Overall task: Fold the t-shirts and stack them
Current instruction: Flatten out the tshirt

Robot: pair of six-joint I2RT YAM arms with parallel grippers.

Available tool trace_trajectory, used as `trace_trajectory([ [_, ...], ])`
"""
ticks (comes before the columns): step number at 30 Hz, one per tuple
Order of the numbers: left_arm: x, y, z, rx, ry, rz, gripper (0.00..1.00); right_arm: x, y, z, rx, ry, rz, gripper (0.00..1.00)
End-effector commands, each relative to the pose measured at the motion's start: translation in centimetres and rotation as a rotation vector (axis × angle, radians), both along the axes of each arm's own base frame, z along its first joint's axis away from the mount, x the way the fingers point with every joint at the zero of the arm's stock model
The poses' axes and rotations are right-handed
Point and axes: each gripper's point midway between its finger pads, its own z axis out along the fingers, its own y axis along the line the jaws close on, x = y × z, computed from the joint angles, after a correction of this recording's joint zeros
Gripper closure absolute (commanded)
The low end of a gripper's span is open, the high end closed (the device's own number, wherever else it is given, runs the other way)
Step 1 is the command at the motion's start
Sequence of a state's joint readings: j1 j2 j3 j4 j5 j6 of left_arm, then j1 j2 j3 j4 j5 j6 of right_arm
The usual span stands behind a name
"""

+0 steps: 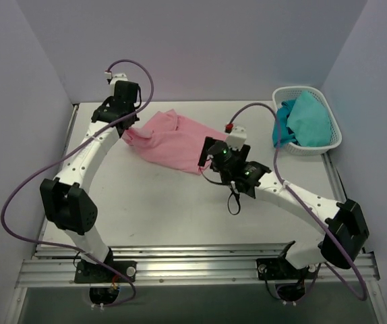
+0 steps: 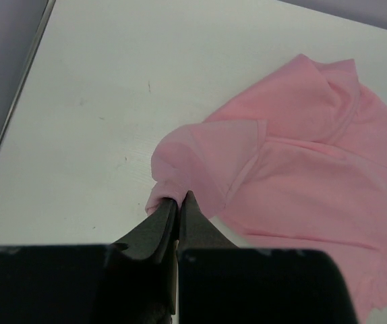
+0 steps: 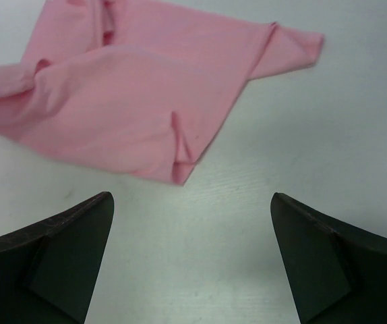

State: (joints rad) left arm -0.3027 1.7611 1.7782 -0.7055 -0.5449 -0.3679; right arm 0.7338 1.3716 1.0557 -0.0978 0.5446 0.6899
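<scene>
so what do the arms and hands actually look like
The left arm and right arm have white links dotted with small holes, chunky black joint housings and looping purple cables. The left hand and right hand have dark tapered fingers. Green lights glow near the right wrist.

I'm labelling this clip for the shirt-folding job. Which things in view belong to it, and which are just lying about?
In the job: pink t-shirt, pinched at one edge by the left hand; right hand, open near its corner.
Lying about: white lattice basket; teal cloth in it, kind unclear.
</scene>
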Motion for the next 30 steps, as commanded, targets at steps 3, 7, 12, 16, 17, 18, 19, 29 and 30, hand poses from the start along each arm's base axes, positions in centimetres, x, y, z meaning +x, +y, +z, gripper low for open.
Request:
trace_trajectory([
  [3,-0.4,-3.2,4.3,-0.103,-0.183,-0.058,0.98,-2.1,5.6,-1.6,-0.004,0.018,0.093,0.02],
  [7,-1.5,-4.6,2.8,-0.108,-0.152,-0.089,0.98,-0.9,8.3,-3.7,0.007,0.030,0.159,0.02],
  [12,-4.0,-5.3,0.7,-0.164,-0.144,-0.112,0.98,3.0,8.9,-6.9,-0.046,0.065,0.135,0.04],
  [16,-5.3,-5.2,0.4,-0.184,-0.150,-0.126,0.98,6.6,8.4,-8.4,-0.056,0.075,0.107,0.07],
  [17,-5.6,-5.2,0.3,-0.183,-0.151,-0.127,0.98,7.1,8.4,-8.5,-0.067,0.073,0.101,0.07],
  [18,-5.8,-5.0,0.5,-0.178,-0.155,-0.129,0.98,7.8,8.8,-8.7,-0.074,0.076,0.100,0.08],
  [19,-6.0,-4.8,0.0,-0.171,-0.147,-0.125,0.98,8.0,8.9,-9.0,-0.081,0.081,0.101,0.07],
  [29,-5.7,-5.0,-1.1,-0.178,-0.139,-0.123,0.98,8.7,13.0,-13.9,-0.121,0.139,0.175,0.10],
  [30,-5.7,-5.0,-1.1,-0.176,-0.138,-0.122,0.98,8.9,13.4,-13.8,-0.116,0.133,0.177,0.10],
])
